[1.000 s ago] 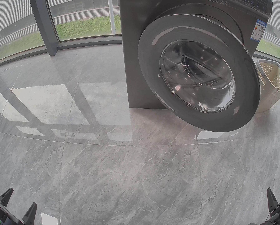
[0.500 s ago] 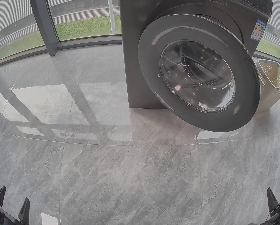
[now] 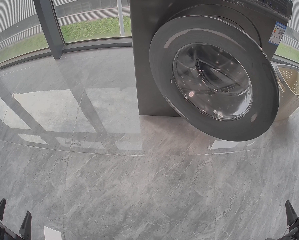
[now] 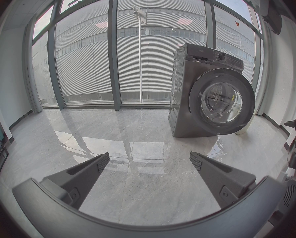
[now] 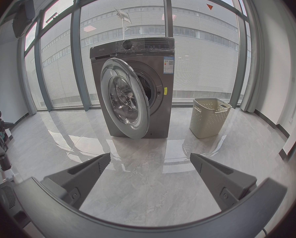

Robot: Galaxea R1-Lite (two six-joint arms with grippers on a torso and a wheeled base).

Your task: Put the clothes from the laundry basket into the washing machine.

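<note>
The left gripper [image 3: 14, 214] hangs low over the floor [image 3: 122, 184] with its fingers spread wide and nothing between them. The right gripper [image 3: 296, 200] is likewise open and empty. Between the two and ahead of both lies a broad stretch of bare floor.

The washing machine [image 3: 149, 50] stands ahead of both grippers and well apart from them, nearer the right gripper's line than the left's. Its round door [image 3: 212, 80] is swung out on its left-side hinge, and its lower rim juts over the floor toward the grippers (the nearest edge in that open stretch). Beyond the door, in the right wrist view, the drum opening [image 5: 148, 86] stands uncovered.

The laundry basket [image 3: 291, 87], cream and perforated, sits upright on the floor ahead of the right gripper and to its outer side, near the machine's right flank but apart from it. Whether clothes lie inside cannot be told from here.

The floor is glossy grey veined tile carrying bright window reflections. Tall windows [image 3: 86, 17] with dark frames wrap around behind the machine, a low sill running along their foot, with grass outside.
</note>
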